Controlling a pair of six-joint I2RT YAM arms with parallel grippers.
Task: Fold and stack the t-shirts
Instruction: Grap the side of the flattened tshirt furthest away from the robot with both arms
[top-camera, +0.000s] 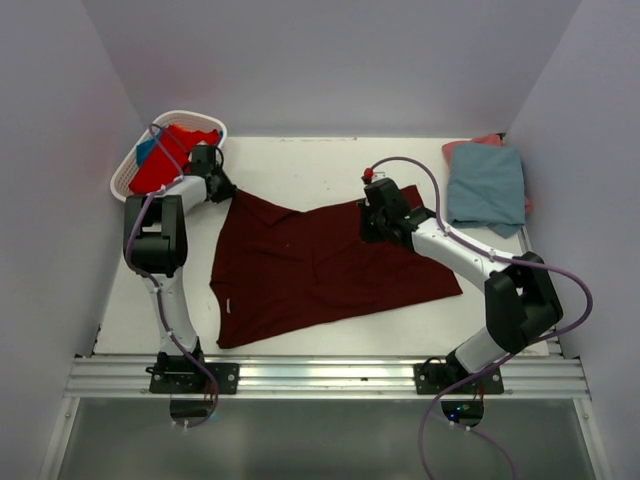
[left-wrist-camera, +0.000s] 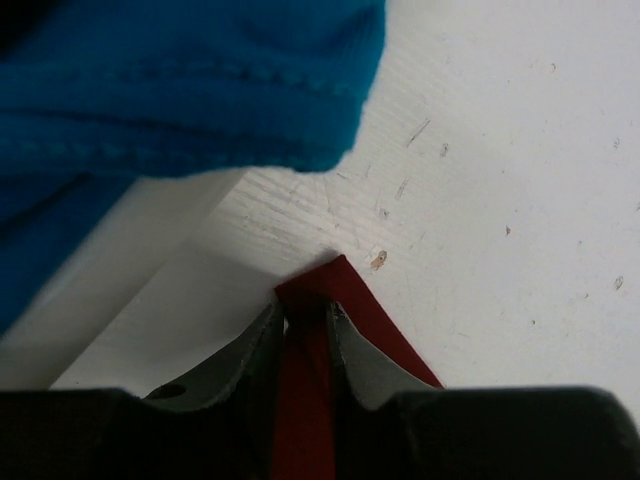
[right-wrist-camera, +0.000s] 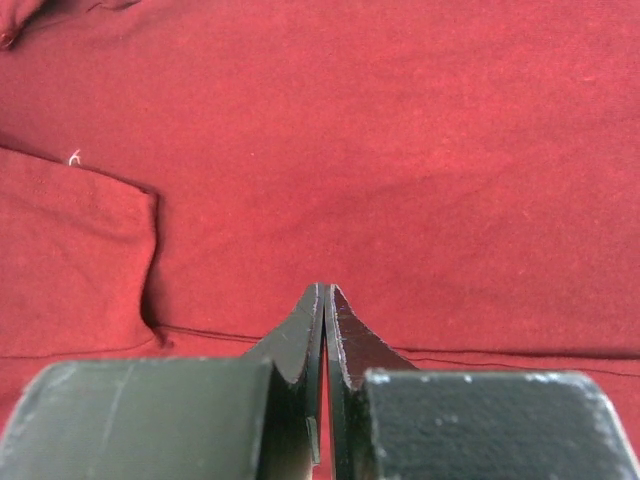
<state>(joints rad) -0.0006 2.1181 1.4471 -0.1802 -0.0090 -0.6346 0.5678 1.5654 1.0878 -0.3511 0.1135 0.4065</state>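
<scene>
A dark maroon t-shirt (top-camera: 320, 265) lies spread flat in the middle of the table. My left gripper (top-camera: 222, 188) is at its far left corner, beside the basket. In the left wrist view the jaws (left-wrist-camera: 305, 312) are still part open around a corner of the maroon cloth (left-wrist-camera: 330, 280). My right gripper (top-camera: 372, 222) hovers over the shirt's far right part. In the right wrist view its fingertips (right-wrist-camera: 327, 289) meet over the maroon cloth (right-wrist-camera: 400, 150), and no fold shows between them. A folded grey-blue t-shirt (top-camera: 487, 187) lies on a salmon pink one (top-camera: 472, 143) at the back right.
A white slatted basket (top-camera: 122, 180) stands at the back left, holding a bright red t-shirt (top-camera: 165, 165) and a blue t-shirt (top-camera: 146, 150). The blue t-shirt (left-wrist-camera: 180, 80) hangs close above my left fingers. Walls close in the table on three sides.
</scene>
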